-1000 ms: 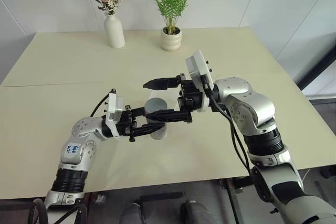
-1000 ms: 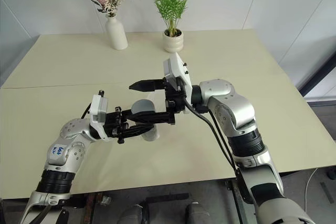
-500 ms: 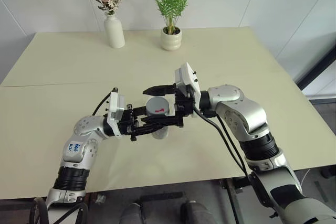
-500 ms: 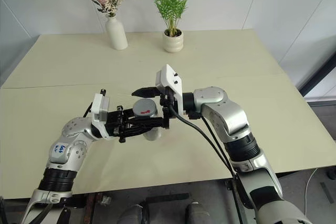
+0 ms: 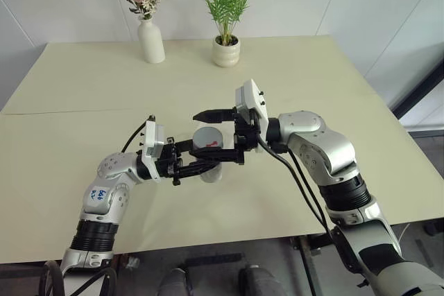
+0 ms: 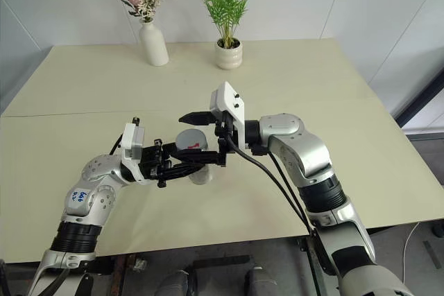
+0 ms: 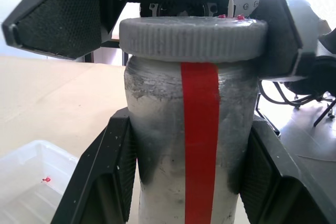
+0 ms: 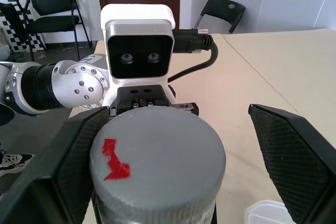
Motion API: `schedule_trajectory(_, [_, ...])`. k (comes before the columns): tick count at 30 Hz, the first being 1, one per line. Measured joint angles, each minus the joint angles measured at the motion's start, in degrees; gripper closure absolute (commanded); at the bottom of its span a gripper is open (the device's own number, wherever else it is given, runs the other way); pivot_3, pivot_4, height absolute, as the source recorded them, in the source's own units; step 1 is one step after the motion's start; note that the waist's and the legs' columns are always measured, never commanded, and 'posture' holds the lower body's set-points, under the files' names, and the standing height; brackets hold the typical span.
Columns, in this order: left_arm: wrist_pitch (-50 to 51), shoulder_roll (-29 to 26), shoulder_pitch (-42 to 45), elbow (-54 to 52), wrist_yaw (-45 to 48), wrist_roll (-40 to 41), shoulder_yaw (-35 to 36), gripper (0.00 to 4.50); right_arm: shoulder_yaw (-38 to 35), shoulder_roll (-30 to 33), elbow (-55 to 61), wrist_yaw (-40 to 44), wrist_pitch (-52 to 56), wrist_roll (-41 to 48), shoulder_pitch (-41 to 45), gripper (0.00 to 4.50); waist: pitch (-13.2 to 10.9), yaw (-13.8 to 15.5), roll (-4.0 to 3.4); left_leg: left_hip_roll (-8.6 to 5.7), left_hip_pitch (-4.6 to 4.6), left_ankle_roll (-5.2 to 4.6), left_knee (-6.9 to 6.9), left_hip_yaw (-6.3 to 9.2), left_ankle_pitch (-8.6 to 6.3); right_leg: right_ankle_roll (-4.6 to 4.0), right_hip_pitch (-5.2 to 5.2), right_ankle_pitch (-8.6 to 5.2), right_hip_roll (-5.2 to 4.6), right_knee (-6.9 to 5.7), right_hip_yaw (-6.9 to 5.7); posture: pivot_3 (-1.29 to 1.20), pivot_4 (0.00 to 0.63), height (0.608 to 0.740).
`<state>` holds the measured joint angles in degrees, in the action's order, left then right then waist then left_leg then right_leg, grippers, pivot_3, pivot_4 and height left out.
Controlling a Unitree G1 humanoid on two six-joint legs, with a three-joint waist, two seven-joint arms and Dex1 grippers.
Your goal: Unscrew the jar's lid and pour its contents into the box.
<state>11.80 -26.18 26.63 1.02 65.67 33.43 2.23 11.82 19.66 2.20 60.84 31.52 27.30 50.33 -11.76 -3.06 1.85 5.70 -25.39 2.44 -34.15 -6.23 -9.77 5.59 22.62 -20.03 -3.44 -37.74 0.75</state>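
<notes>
- Holding the jar (image 7: 184,145) upright in my left pincer (image 5: 196,166), jaws clamped on its body below the cap, above the near half of the counter (image 5: 291,81).
- My right pincer (image 5: 220,136) stands wide, one finger either side of the lid (image 8: 157,156); in the left wrist view one pad sits against the rim while the other stands clear of it, so no grip yet.
- Handling, as I judge it: the jar looks small, light and rigid, with a smooth, cloudy wall that could twist in my hold once torque goes on. The lid's ribbed edge is the place to take it, squarely across its width, level with the rim.
- Lid is still on; a red strip runs down the jar's side and a red mark sits on the lid's top.
- Contents: I cannot see them through the frosted wall.
- Box (image 7: 31,182): a clear tray on the counter, just beside and below the jar. I see nothing in it except a tiny red speck I cannot identify.
</notes>
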Motion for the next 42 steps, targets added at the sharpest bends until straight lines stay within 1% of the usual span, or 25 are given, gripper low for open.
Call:
schedule_trajectory(6, [-0.1,-0.1,-0.2,0.3,-0.6,-0.2,0.6,2.35,-1.6,0.8,0.2,-0.6,1.0,1.4,-1.6,0.04,0.0,0.0,0.0,-0.01,0.0,0.0,0.0,-0.01,0.0,0.0,0.0,0.0,-0.01,0.0,0.01,0.0,0.15,0.74])
schedule_trajectory(12, [-0.1,-0.1,-0.2,1.1,-0.7,-0.4,1.1,2.35,-3.1,3.0,1.0,-0.6,1.2,2.9,-3.2,0.04,0.0,0.1,0.0,0.0,0.0,0.0,0.0,0.0,0.0,0.0,0.0,0.0,0.0,0.0,0.0,0.0,0.15,0.74])
schedule_trajectory(19, [-0.7,0.0,-0.2,1.5,0.5,-0.4,1.1,2.35,-7.9,7.1,-0.1,-2.1,1.2,3.0,-4.5,0.04,0.0,0.1,0.0,0.0,0.0,0.0,0.0,0.0,0.0,0.0,0.0,0.0,0.0,0.01,0.01,0.0,0.15,0.74])
schedule_trajectory(30, [-0.9,0.1,-0.2,1.5,0.7,-0.4,1.1,2.35,-11.0,13.0,-2.2,-1.3,1.6,3.2,-7.3,0.04,0.0,0.0,0.0,0.0,0.02,0.0,0.0,-0.02,0.0,0.0,0.0,0.0,0.02,0.02,0.06,0.0,0.15,0.74])
schedule_trajectory(33, [-1.0,0.1,-0.2,1.5,0.7,-0.4,1.1,2.35,-11.3,12.8,-1.2,-1.4,2.7,4.3,-7.3,0.04,0.0,-0.1,0.0,0.01,0.03,0.0,0.01,-0.02,0.0,0.0,0.0,0.0,0.03,0.01,0.07,0.0,0.15,0.74])
schedule_trajectory(37, [-1.0,0.1,-0.3,1.5,0.8,-0.4,1.1,2.35,-11.4,8.4,4.3,-3.2,5.5,8.1,-6.9,0.04,0.0,-0.1,0.0,0.03,0.03,0.02,0.01,-0.01,0.01,0.0,0.0,0.0,0.05,0.0,0.07,0.0,0.15,0.74])
schedule_trajectory(42, [-1.0,0.1,-0.5,1.5,1.2,-0.4,1.1,2.35,-7.5,5.1,9.8,-5.3,7.6,8.9,-6.7,0.04,0.0,0.1,0.0,0.0,0.02,0.01,-0.02,-0.01,0.01,0.01,-0.01,0.0,0.01,0.0,0.07,0.0,0.15,0.74])
